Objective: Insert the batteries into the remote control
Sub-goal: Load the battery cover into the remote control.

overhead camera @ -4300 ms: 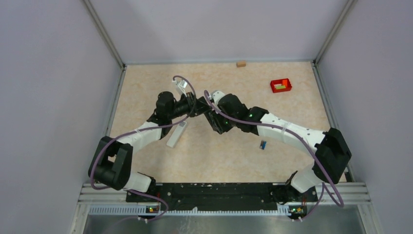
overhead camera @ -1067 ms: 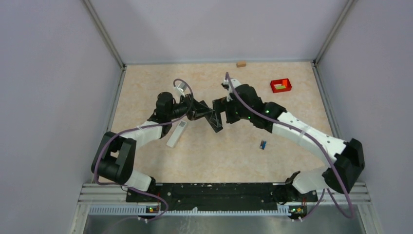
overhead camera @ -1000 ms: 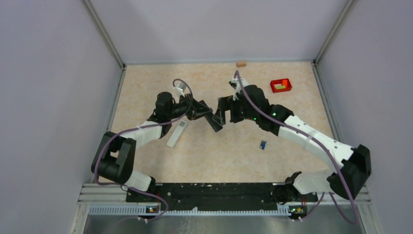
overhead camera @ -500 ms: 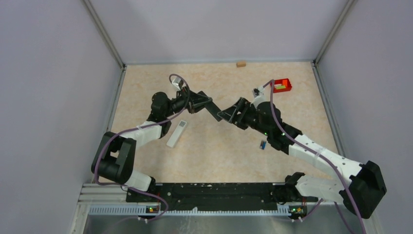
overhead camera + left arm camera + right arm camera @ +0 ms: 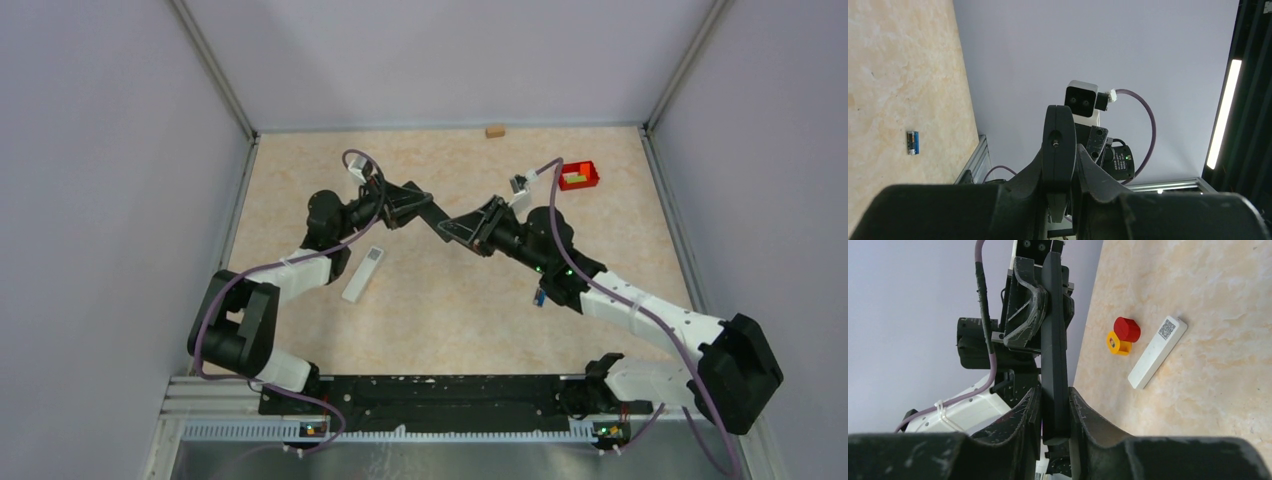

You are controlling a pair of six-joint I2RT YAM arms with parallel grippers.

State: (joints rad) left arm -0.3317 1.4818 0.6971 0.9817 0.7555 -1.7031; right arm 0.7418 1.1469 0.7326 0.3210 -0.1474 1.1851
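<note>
A: State of your grippers?
B: Your left gripper is clamped on one end of the black remote; your right gripper is clamped on the other end; the remote is held flat between them, off the table.
A: Batteries?
B: Two batteries lie side by side on the table below and behind your right gripper, beside its forearm, well apart from both grippers; a white bar with a QR label lies flat below your left gripper.
</note>
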